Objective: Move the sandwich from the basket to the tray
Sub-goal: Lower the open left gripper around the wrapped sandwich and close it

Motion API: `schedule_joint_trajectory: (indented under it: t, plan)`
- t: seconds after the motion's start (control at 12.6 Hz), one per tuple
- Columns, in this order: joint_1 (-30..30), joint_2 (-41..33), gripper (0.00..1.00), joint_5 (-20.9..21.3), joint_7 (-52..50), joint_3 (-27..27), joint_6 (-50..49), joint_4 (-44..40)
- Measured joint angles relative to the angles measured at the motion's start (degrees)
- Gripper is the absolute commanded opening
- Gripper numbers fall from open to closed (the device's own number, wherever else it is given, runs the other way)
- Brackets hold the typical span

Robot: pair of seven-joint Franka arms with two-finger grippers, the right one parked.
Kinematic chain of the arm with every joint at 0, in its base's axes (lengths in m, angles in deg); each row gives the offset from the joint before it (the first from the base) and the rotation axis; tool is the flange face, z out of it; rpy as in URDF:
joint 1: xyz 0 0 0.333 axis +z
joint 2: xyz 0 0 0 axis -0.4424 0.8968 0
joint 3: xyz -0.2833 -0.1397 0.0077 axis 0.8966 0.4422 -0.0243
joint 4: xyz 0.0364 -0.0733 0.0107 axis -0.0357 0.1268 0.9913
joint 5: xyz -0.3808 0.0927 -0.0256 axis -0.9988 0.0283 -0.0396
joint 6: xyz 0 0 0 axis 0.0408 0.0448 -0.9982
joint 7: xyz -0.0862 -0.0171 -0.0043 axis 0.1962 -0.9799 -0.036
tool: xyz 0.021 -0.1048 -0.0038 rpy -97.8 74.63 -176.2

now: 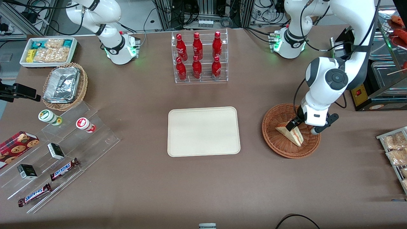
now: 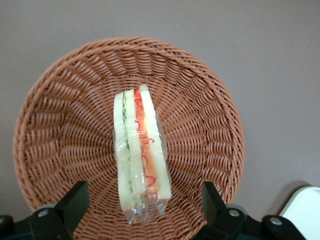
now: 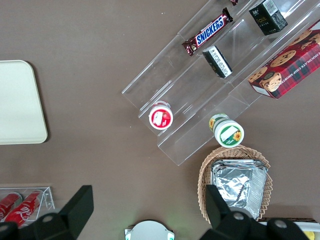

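The sandwich (image 1: 291, 133) is a plastic-wrapped wedge of pale bread with red, orange and green filling; it lies in the round reddish-brown wicker basket (image 1: 272, 137) toward the working arm's end of the table. In the left wrist view the sandwich (image 2: 140, 150) lies across the basket's (image 2: 60, 125) middle. My left gripper (image 1: 302, 128) hangs well above the basket, open, not touching the sandwich. The cream rectangular tray (image 1: 203, 131) lies flat at the table's middle, with nothing on it.
A clear rack of red bottles (image 1: 199, 57) stands farther from the front camera than the tray. Toward the parked arm's end are a clear stepped display with snack bars and cups (image 1: 57, 156), a tan foil-filled basket (image 1: 65, 86) and a white snack box (image 1: 49, 52). Packets lie on a rack (image 1: 396, 151) at the working arm's end.
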Motion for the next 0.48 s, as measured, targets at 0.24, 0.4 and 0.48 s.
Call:
schedule_joint_trajectory:
  t: [0.24, 0.4, 0.48]
  plan:
    - [-0.57, 3.73, 1.0, 0.0, -1.02, 0.04, 4.21, 0.7]
    - [-0.58, 6.2, 0.87, 0.0, -1.07, 0.04, 6.21, 0.82]
    - [-0.58, 7.26, 0.39, 0.0, -1.08, 0.03, 7.46, 0.81]
